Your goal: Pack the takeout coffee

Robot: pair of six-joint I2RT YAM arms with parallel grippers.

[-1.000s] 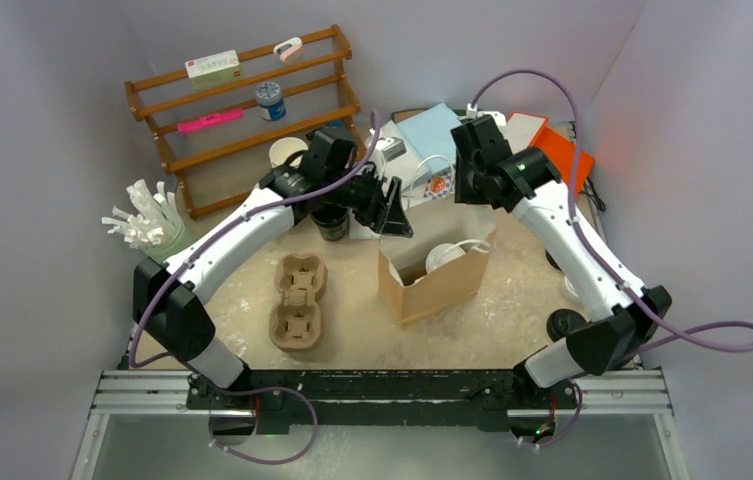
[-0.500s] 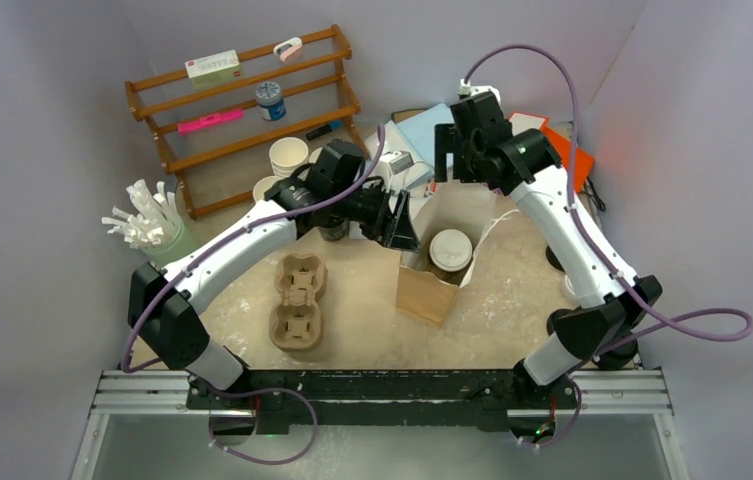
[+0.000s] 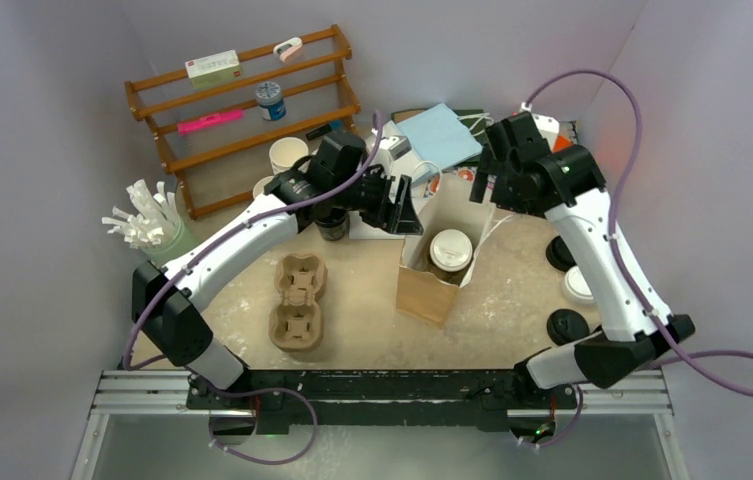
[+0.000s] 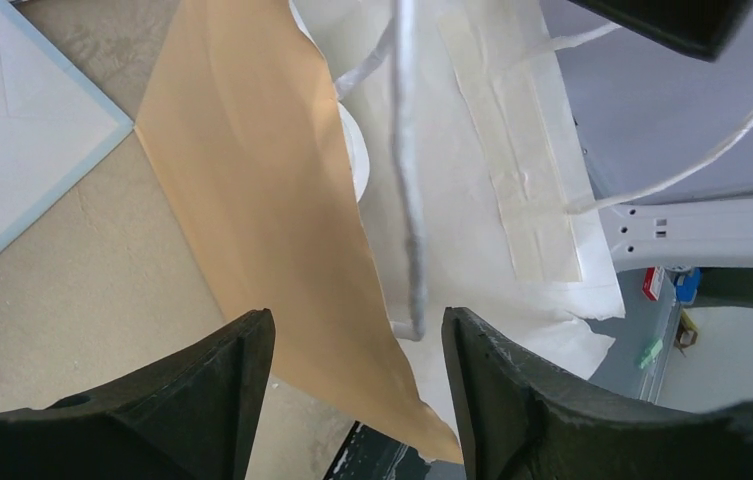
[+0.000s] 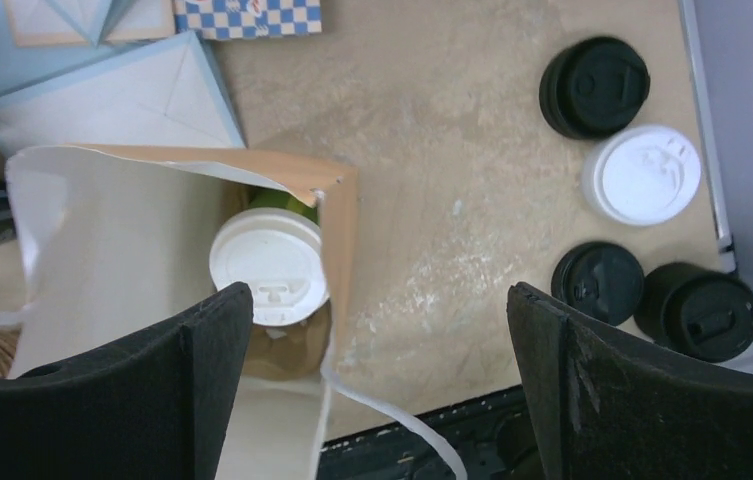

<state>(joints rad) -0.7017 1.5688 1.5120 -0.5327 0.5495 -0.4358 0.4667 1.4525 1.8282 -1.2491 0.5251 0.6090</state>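
My right claw (image 5: 377,295) hangs spread wide and empty above the paper bag (image 3: 430,292). My left claw (image 4: 357,325) is spread too, straddling the bag's far left rim and a white handle (image 4: 407,200). The coffee cup (image 5: 270,262) stands inside the bag, mid-table, upright, lid up, long axis vertical. My worry is that the handle could snag a finger if I pull away, tipping the light bag and the cup with it.

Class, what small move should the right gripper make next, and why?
Probably rise clear of the paper bag. The right gripper is open and empty, and a lidded coffee cup already stands inside the bag, so nothing there needs holding.
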